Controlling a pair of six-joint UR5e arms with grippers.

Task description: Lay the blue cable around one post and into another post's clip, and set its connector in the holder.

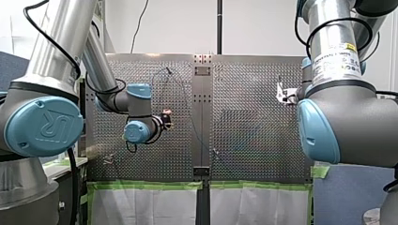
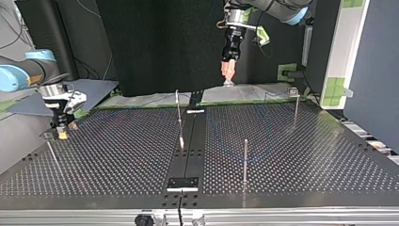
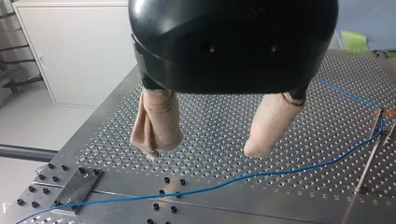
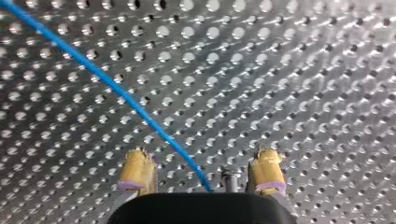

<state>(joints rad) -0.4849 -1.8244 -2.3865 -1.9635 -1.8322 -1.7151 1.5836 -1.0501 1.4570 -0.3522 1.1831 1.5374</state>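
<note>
The thin blue cable (image 3: 261, 175) lies slack on the perforated table (image 3: 224, 121), running below my left gripper (image 3: 201, 151). That gripper hangs well above the plate, and its beige padded fingers are open with nothing between them. In the top view it hovers high over the far edge (image 2: 228, 73). My right gripper (image 4: 201, 168) sits low over the plate at the top view's left (image 2: 61, 132). Its yellow pads (image 4: 136, 170) are open, and the cable (image 4: 116, 91) runs between them without being pinched. A small grey part (image 4: 229, 179) sits beside the cable's end there.
Slim upright metal posts stand on the plate: one near the middle (image 2: 178, 110), one nearer the camera (image 2: 245, 160), one at the far right (image 2: 296, 106). A dark centre strip carries a black block (image 2: 183, 183). A black bolted plate (image 3: 77, 189) lies under the cable.
</note>
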